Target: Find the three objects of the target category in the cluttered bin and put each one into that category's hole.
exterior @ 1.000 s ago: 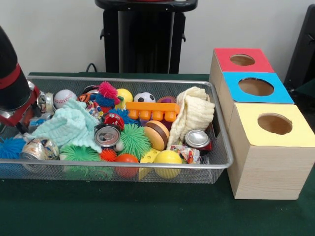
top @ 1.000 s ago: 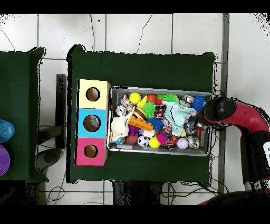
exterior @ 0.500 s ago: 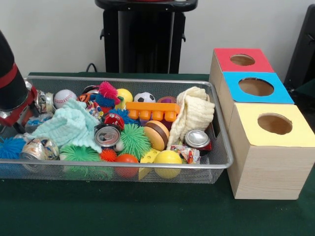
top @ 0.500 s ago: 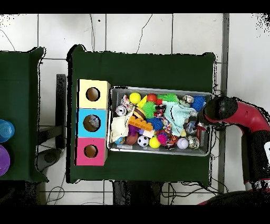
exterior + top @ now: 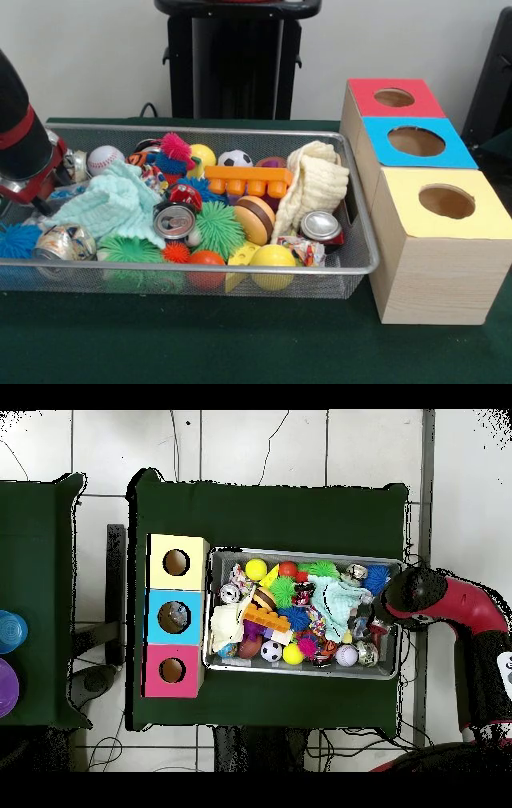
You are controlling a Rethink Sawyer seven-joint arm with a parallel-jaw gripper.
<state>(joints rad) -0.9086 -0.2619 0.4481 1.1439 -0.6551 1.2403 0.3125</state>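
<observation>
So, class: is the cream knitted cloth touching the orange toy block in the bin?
Touching. The front view shows the cream knitted cloth draped against the right end of the orange toy block, with no gap.

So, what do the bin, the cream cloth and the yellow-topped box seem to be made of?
The bin looks like fine metal wire mesh, see-through, with a shiny rim. The cream cloth seems a ribbed knit, soft and folded. The yellow-topped box shows pale wood grain on its sides; its top looks painted or covered, matte.

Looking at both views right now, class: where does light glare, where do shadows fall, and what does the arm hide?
Front view: the can tops catch bright glints, each box hole shows lightly shaded tan wood inside, and the arm covers the bin's left end, gripper partly in view. Overhead view: light is flat, the green cloth reads nearly black, and the arm overlaps the bin's right edge.
</observation>
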